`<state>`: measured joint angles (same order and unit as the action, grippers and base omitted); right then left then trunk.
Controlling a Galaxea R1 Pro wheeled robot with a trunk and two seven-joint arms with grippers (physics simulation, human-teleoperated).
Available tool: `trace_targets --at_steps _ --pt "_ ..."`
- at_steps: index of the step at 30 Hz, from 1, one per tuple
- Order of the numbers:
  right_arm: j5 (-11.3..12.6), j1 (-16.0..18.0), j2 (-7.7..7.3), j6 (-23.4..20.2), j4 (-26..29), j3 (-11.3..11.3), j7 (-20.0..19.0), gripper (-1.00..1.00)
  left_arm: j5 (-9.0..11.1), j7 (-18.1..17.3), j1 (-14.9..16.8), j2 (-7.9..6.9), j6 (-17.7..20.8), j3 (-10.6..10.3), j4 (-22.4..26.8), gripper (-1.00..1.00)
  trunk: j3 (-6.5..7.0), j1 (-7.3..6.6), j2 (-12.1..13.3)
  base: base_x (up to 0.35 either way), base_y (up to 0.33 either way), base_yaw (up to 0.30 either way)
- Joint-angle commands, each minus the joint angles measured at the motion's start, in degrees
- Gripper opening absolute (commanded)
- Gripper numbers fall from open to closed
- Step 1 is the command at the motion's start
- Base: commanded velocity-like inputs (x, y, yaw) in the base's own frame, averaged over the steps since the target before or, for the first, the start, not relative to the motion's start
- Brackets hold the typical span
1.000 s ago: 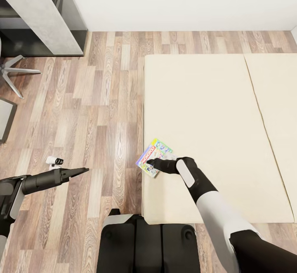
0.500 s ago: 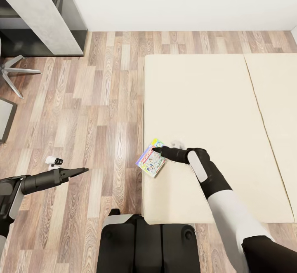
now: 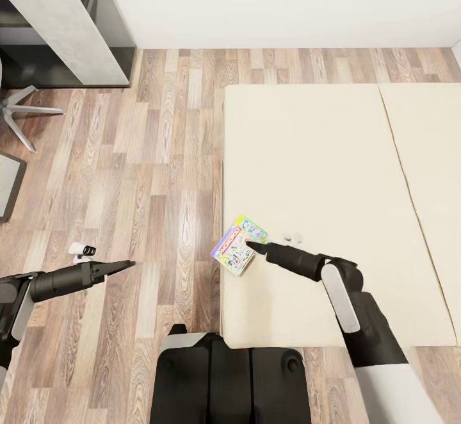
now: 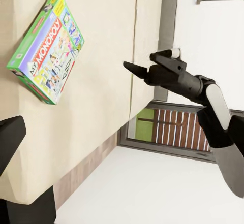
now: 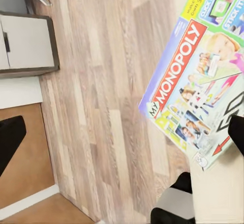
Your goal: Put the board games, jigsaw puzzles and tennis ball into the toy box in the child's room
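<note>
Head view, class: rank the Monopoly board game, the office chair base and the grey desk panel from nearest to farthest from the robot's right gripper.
1. Board game: at the bed's near-left edge, right at the tips of the right gripper.
2. Chair base: on the floor, far left.
3. Desk panel: top-left corner by the wall, slightly farther than the chair base.

Board game (image 3: 238, 245): green-edged, multicolour print, red "MONOPOLY" band. Bed (image 3: 333, 174): plain beige. Floor (image 3: 147, 174): brown wood-grain planks. Right gripper (image 3: 251, 245): black.
</note>
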<state>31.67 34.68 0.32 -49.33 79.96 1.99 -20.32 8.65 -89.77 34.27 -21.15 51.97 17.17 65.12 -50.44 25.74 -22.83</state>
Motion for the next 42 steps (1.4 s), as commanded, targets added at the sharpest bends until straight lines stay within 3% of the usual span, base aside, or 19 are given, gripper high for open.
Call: trace_targets --at_steps 1,2,7,12,28,42 --pt "-0.2 -1.1 -0.19 -0.2 0.8 -0.4 -1.3 1.0 0.0 -0.2 0.0 -0.13 0.6 0.0 0.0 1.0 -0.06 0.04 -0.1 0.0 0.0 0.0" --pt "-0.2 -3.9 -0.58 0.2 2.3 -1.6 -4.3 1.0 0.0 -0.2 0.0 -0.34 0.6 0.0 0.0 1.0 -0.06 0.04 -0.1 0.0 0.0 0.0" --pt "-0.2 -8.2 -0.89 3.4 3.8 -4.0 -10.3 1.0 0.0 -0.2 0.1 -0.51 0.6 0.0 0.0 1.0 -0.06 0.04 -0.1 0.0 0.0 0.0" --pt "-0.3 -12.6 -1.1 7.7 5.2 -5.4 -13.4 1.0 -0.1 -0.2 0.0 -0.55 0.6 0.0 0.0 1.0 -0.06 0.04 -0.1 0.0 0.0 0.0" --pt "-1.0 -13.2 -1.04 9.6 5.9 -5.8 -14.1 1.0 -0.1 -0.2 0.0 -0.74 0.6 0.1 0.0 1.0 0.53 0.04 -0.1 0.0 0.0 0.0" --pt "-1.3 -13.2 -1.02 10.9 5.8 -5.5 -14.0 1.0 -0.3 -0.2 0.0 -0.99 0.5 1.9 0.0 1.0 1.82 0.04 -0.1 0.0 0.0 0.0"
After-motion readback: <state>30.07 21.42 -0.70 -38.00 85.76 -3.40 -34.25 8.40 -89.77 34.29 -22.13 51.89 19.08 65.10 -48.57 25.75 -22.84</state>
